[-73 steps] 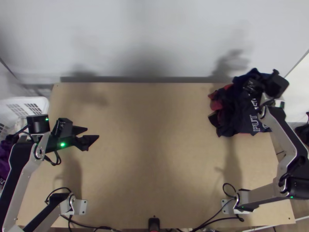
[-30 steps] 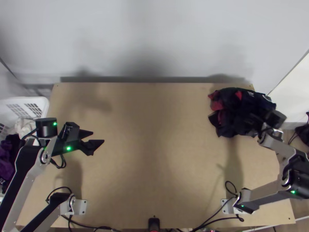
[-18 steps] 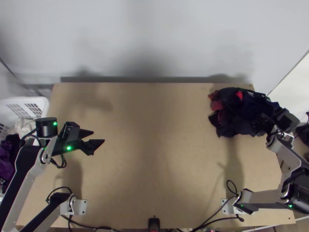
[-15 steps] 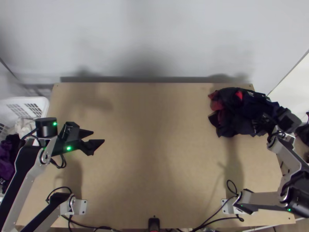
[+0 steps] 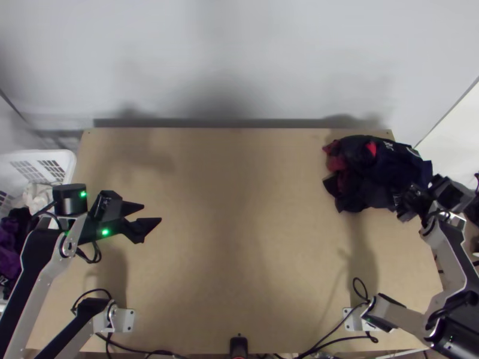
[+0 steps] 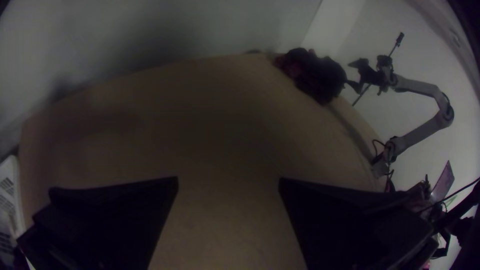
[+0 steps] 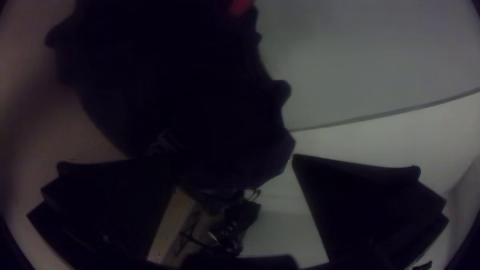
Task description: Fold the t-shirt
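Dark cloth [image 5: 374,173], navy with red patches and white print, lies bunched at the table's far right corner; which part is the t-shirt I cannot tell. Over the table's left side my left gripper [image 5: 143,218] stands open and holds nothing; the left wrist view shows this gripper [image 6: 228,182] with a wide gap, and the cloth [image 6: 317,75] far off. My right gripper [image 5: 410,200] is at the pile's near right edge. In the right wrist view the right gripper [image 7: 235,157] is open, with the dark cloth [image 7: 190,100] just beyond and partly between its fingers.
The wooden table [image 5: 239,239] has bare surface through its middle. A white basket [image 5: 66,158] with clothes stands off the left edge. Cables [image 5: 323,344] and a small black device [image 5: 238,347] are at the near edge.
My right gripper has drawn back from over the pile toward its near right edge, and the pile's right side has changed shape. The left arm shifted slightly right, then stayed nearly still.
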Robot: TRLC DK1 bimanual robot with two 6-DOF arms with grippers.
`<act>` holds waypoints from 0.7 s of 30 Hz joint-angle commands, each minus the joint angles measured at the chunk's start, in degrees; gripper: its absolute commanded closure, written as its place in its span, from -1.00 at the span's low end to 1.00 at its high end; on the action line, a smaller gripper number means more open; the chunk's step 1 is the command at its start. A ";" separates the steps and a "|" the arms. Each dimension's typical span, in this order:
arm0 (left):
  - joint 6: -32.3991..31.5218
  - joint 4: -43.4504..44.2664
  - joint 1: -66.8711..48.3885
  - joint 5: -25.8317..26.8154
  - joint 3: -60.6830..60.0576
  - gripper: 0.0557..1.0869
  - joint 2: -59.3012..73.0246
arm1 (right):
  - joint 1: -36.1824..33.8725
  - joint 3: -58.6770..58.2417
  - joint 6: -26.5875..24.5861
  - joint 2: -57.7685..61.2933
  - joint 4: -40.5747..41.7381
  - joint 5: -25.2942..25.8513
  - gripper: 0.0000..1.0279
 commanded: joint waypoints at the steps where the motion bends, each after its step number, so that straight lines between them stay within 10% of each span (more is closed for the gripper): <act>1: 0.55 -0.54 -0.02 0.01 -0.30 -0.90 -0.46 | -0.39 -0.74 0.18 -4.76 -11.90 -1.28 -0.93; 21: -1.03 -0.37 -3.36 -1.75 0.84 -0.90 -2.22 | -0.39 4.18 8.36 -13.64 -22.27 -1.55 -0.91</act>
